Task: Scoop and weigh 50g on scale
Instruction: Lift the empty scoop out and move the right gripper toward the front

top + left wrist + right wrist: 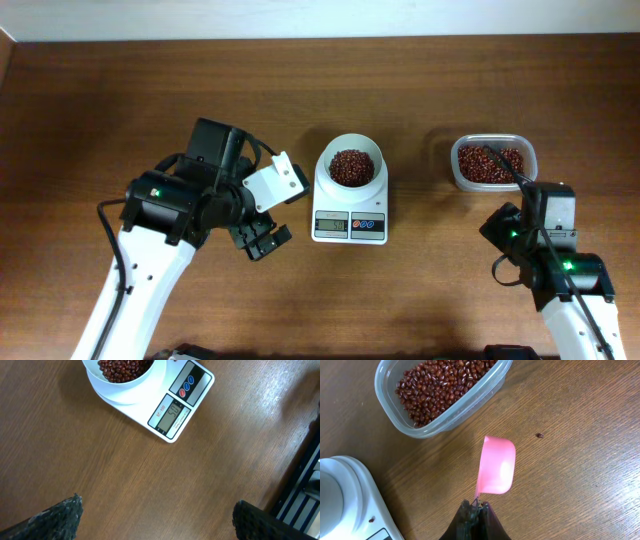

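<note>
While the beans (351,166) sit heaped in the bowl (326,160) on the scale (349,228), the right fingers (468,519), pinching the empty pink spoon (496,465) by its handle, should hold it clear of the scale, and the left fingers (56,519) hang spread apart nearby.

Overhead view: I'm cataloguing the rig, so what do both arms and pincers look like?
The left arm and right arm have white links, black joint housings, green lights, black cables. The left pincer and right pincer are black, the left's pads rough-textured.
</note>
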You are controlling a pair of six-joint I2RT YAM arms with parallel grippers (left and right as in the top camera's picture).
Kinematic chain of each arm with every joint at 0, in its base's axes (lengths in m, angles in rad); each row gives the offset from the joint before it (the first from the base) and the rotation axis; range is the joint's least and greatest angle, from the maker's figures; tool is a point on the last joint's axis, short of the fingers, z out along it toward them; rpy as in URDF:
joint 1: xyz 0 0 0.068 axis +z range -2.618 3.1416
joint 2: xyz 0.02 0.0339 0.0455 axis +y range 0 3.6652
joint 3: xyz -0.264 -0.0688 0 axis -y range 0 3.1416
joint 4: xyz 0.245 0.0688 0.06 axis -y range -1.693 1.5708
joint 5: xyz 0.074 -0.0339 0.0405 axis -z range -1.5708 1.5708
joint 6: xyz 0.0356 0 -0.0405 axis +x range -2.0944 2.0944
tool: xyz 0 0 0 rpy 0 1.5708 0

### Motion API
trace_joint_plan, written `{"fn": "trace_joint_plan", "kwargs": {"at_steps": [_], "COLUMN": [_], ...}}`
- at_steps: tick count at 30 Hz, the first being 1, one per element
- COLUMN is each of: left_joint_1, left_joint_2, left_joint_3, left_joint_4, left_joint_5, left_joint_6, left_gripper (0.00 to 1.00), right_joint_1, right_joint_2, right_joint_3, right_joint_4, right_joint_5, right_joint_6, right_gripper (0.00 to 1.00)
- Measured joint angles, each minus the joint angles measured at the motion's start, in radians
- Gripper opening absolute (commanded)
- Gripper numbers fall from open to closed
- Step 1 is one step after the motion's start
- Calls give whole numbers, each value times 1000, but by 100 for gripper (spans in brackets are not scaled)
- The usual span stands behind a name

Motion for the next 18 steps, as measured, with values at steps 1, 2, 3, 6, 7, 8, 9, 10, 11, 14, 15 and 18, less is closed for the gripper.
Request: {"fn": "trace_joint_plan", "kwargs": {"at_steps": [1, 2, 3, 6, 7, 8, 9, 10, 11, 14, 15, 18], "left_joint_1": [0, 0, 0, 0, 0, 0, 0, 0, 0, 0, 0, 0], "left_joint_2": [0, 0, 0, 0, 0, 0, 0, 0, 0, 0, 0, 0], "left_joint_3": [0, 0, 0, 0, 0, 0, 0, 0, 0, 0, 0, 0], "left_joint_4": [0, 0, 0, 0, 0, 0, 0, 0, 0, 0, 0, 0], "left_joint_5": [0, 0, 0, 0, 0, 0, 0, 0, 0, 0, 0, 0], "left_joint_6": [0, 0, 0, 0, 0, 0, 0, 0, 0, 0, 0, 0], "left_gripper": [99, 99, 99, 99, 99, 99, 99, 99, 99, 99, 99, 99], "right_joint_1": [0, 0, 0, 0, 0, 0, 0, 0, 0, 0, 0, 0], "right_joint_2": [0, 0, 0, 0, 0, 0, 0, 0, 0, 0, 0, 0], "right_joint_3": [0, 0, 0, 0, 0, 0, 0, 0, -1, -4, -4, -4], "right_joint_4": [0, -8, -18, -27, -27, -26, -23, -16, 8, 103, 113, 126], "right_joint_5": [0, 0, 0, 9, 17, 25, 40, 49, 58, 78, 86, 106], "right_joint_6": [1, 1, 1, 3, 3, 3, 3, 4, 4, 3, 3, 2], "right_gripper": [4, 4, 4, 4, 4, 4, 4, 4, 4, 4, 4, 4]}}
